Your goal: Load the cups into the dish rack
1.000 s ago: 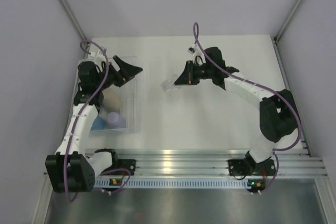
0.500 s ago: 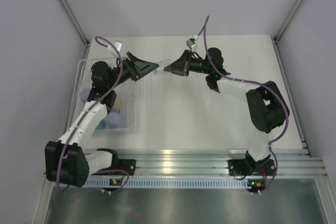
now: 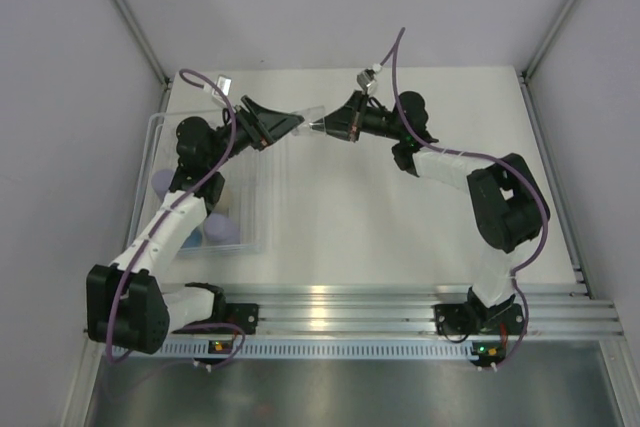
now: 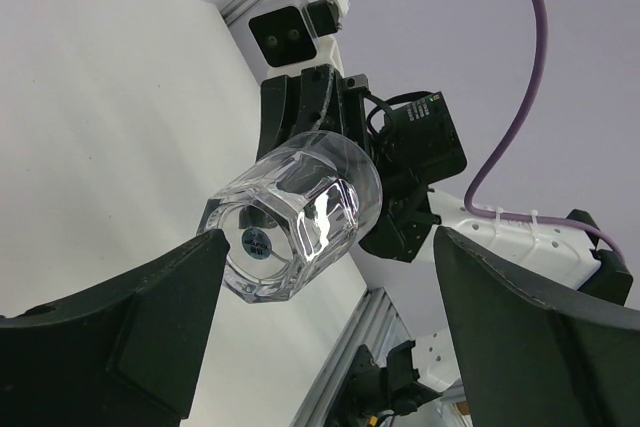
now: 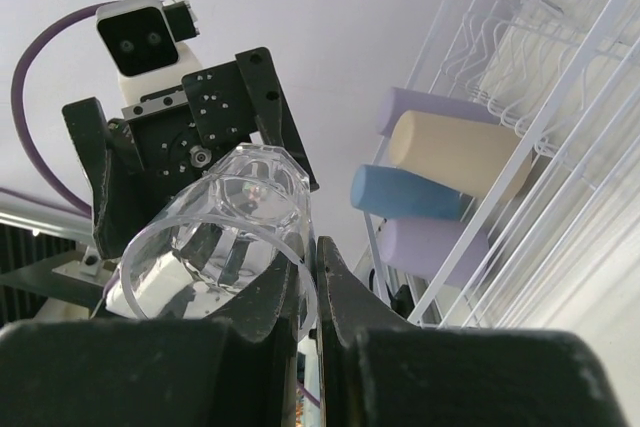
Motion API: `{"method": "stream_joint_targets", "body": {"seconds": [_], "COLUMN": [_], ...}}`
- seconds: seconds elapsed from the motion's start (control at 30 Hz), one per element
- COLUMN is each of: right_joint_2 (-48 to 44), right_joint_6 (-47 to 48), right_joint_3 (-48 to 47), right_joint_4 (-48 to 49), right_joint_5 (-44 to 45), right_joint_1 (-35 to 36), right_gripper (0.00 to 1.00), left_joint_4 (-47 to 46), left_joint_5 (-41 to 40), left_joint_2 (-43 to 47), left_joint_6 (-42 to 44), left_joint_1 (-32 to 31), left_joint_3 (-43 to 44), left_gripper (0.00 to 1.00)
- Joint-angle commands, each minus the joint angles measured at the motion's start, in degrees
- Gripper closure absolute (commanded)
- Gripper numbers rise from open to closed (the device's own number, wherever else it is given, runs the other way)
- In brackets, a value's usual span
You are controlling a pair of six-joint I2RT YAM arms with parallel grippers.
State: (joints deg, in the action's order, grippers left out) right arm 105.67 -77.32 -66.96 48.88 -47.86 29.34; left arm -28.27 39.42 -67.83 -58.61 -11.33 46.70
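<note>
A clear cup (image 3: 311, 118) hangs in the air at the back of the table, between the two arms. My right gripper (image 3: 326, 127) is shut on its rim, one finger inside and one outside. The right wrist view shows that pinch (image 5: 310, 252) on the clear cup (image 5: 215, 237). My left gripper (image 3: 285, 125) stands open, its fingers to either side of the cup's base (image 4: 262, 247) without touching it. The dish rack (image 3: 256, 246) lies at the left and holds a lavender cup (image 3: 224, 231), a blue cup (image 3: 190, 237) and another lavender cup (image 3: 160, 184). A beige cup (image 5: 460, 152) lies there too.
The rack's slats (image 5: 560, 97) fill the right side of the right wrist view. A metal rail (image 3: 400, 307) runs along the near edge with both arm bases on it. Grey walls close in the table at the left, right and back.
My right gripper has carried the clear cup left and toward the back. My left gripper has swung off the rack to the right and now faces the cup. Little has moved in the last half second.
</note>
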Motion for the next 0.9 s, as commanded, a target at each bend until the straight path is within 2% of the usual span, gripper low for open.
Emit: {"method": "stream_joint_targets", "body": {"seconds": [0.0,0.57,0.87], "right_joint_2": [0.15,-2.05,-2.40], "right_joint_6": [-2.48,1.91,2.88], "right_joint_3": [-4.67,-5.99,-7.48], "right_joint_4": [9.56,4.55,3.15], "right_joint_5": [-2.94,-3.47,-3.56], "right_joint_1": [2.30,2.30,2.21], "right_gripper": [1.00,1.00,1.00], "left_joint_4": [-2.58,-0.03,5.77], "left_joint_5": [2.42,-1.54,-3.47], "left_joint_2": [-1.78,-2.48,-2.04], "left_joint_6": [-0.54,0.60,4.29], "left_joint_1": [-2.99,-3.26,-3.34], "left_joint_3": [0.85,-0.12,1.55], "left_gripper": [0.10,0.13,0.15]}}
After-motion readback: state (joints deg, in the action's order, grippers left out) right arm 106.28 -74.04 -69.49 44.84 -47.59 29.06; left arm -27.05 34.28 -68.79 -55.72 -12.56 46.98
